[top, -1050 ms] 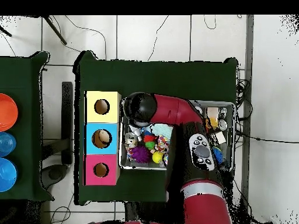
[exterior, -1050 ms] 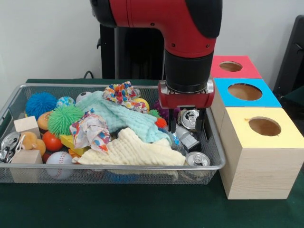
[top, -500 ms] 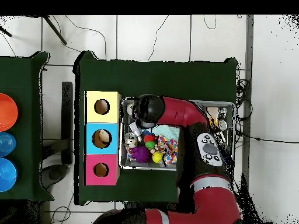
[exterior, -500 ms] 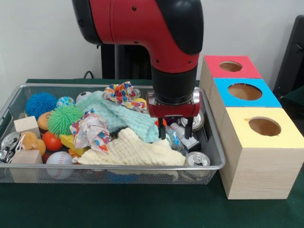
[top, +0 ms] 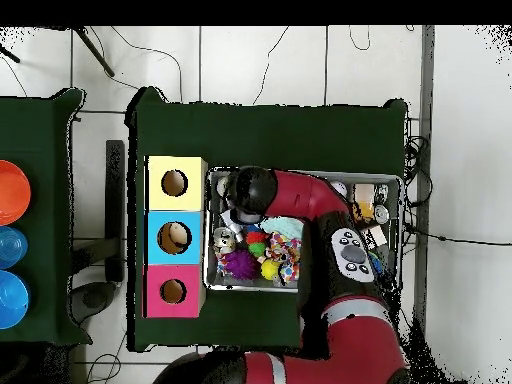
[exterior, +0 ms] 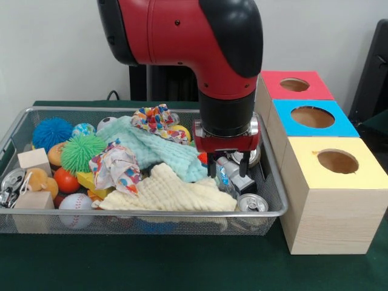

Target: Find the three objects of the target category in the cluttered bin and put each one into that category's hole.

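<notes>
Red robot arm reaches into wire bin (exterior: 276, 200). Gripper (exterior: 228, 168), fingers apart, straddles a grey and black object (exterior: 235, 174) at bin's right end, near 3 colour-topped hole boxes (exterior: 327, 194).

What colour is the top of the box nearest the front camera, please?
Yellow; the box shows best in the front view.
</notes>
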`<state>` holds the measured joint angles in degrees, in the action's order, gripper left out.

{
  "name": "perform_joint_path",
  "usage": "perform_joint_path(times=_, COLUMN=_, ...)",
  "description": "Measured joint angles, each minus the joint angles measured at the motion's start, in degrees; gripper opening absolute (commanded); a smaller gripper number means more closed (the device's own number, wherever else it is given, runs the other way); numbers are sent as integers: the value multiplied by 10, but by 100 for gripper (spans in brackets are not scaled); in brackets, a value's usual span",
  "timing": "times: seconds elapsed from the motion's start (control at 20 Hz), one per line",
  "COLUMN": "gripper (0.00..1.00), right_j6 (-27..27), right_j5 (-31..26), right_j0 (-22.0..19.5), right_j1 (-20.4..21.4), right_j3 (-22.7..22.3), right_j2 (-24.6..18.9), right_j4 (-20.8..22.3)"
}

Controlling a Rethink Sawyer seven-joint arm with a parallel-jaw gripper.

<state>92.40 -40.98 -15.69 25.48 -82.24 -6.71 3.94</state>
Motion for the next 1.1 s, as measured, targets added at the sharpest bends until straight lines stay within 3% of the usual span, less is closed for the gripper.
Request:
perform_joint_path(times=0.65, gripper=100, right_j6=0, right_j5=12, right_j0=4, right_j1=6, right_j3=-16, right_j2=-8, right_j4=0)
perform_joint_path(times=1.1, gripper=100, right_j6=0, right_j5=57, right_j0=-12, right_j1=-3, right_j3=-18, right_j2=-17, right_j4=0)
